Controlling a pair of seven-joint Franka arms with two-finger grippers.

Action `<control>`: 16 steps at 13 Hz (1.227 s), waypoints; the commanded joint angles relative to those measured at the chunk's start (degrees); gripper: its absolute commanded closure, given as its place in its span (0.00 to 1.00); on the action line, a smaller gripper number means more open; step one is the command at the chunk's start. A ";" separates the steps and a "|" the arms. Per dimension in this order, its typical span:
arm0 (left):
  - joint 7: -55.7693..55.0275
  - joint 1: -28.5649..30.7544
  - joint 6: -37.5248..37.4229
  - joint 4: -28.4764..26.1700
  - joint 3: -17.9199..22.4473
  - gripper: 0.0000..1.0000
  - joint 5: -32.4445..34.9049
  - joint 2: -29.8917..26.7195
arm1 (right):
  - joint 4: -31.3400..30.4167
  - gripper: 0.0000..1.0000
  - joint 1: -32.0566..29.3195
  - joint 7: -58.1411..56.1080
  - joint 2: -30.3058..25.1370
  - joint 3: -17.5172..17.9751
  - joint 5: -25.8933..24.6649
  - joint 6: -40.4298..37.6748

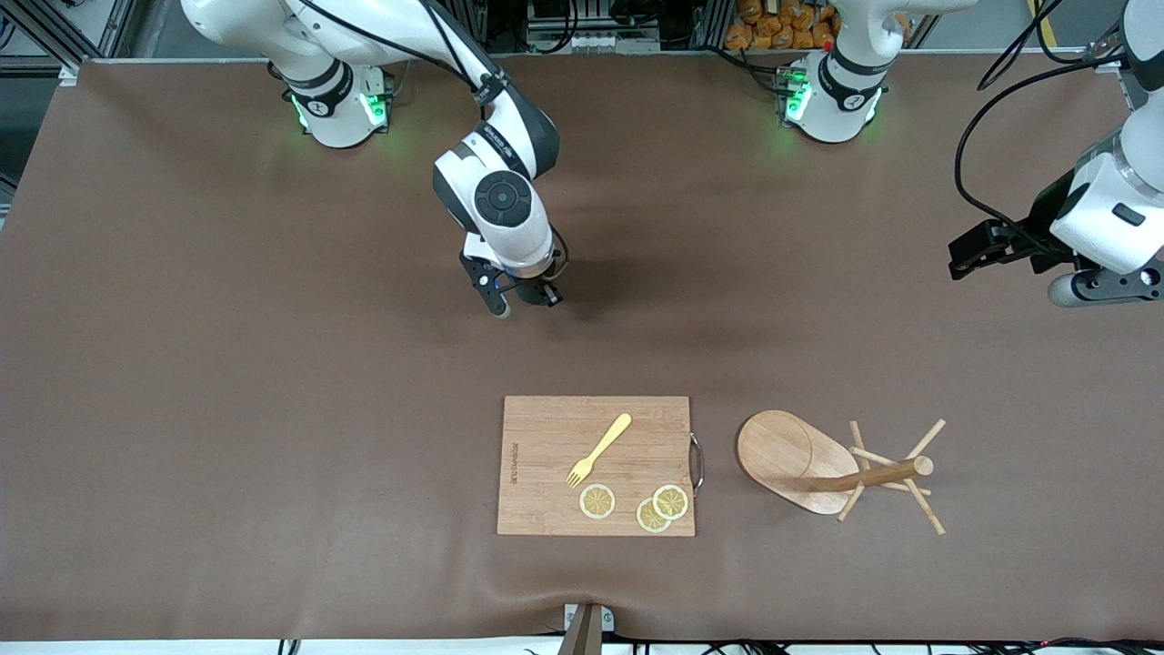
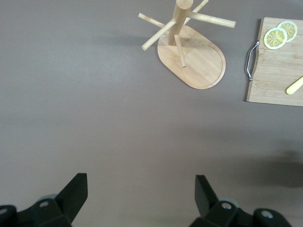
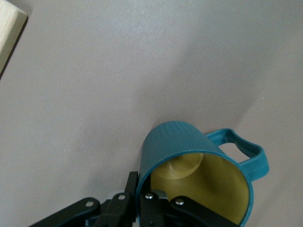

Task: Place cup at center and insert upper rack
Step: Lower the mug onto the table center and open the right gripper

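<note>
My right gripper: clamped on ribbed teal mug rim, above brown table | left gripper: wide, waiting | wooden mug tree: at cutting board's 3 o'clock

surface: brown matte tabletop | on it: rectangular light wooden cutting board with metal handle, below the right hand | light wooden mug tree with oval base, upright, beside board, toward left arm's end

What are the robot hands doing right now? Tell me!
Right end effector shut on the cup rim, over bare table. Left end effector open, waiting at its table end. Upper rack upright beside cutting board. Nothing blocking.
</note>
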 commanded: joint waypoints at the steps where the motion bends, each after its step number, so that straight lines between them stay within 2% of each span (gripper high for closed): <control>1: -1.07 -1.50 0.30 0.11 -0.08 0.00 0.08 -0.38 | -0.08 1.00 2.19 -0.10 -0.16 -0.43 1.14 1.33; 3: -5.36 -1.95 0.13 0.11 -0.77 0.00 -0.01 -0.56 | -0.07 1.00 2.37 0.08 -0.08 -0.35 1.32 2.04; 8: -12.67 -2.13 0.30 0.55 -5.52 0.00 -0.10 -0.38 | 0.10 1.00 3.51 0.34 0.71 -0.26 1.41 3.62; 10: -13.99 -3.26 1.00 0.72 -5.88 0.00 -0.27 0.14 | 0.36 0.92 4.30 0.34 0.71 -0.26 1.75 3.97; 12: -16.35 -5.37 3.02 0.72 -5.88 0.00 -0.28 0.76 | 0.36 0.82 5.18 0.34 0.89 -0.35 4.21 5.37; 15: -23.56 -8.80 5.05 0.72 -5.88 0.00 -0.01 1.03 | 0.36 0.68 5.53 0.34 1.24 -0.35 4.22 6.17; 16: -24.45 -9.51 5.14 0.72 -5.88 0.00 0.08 1.03 | 0.36 0.59 5.53 0.34 1.24 -0.35 4.22 6.08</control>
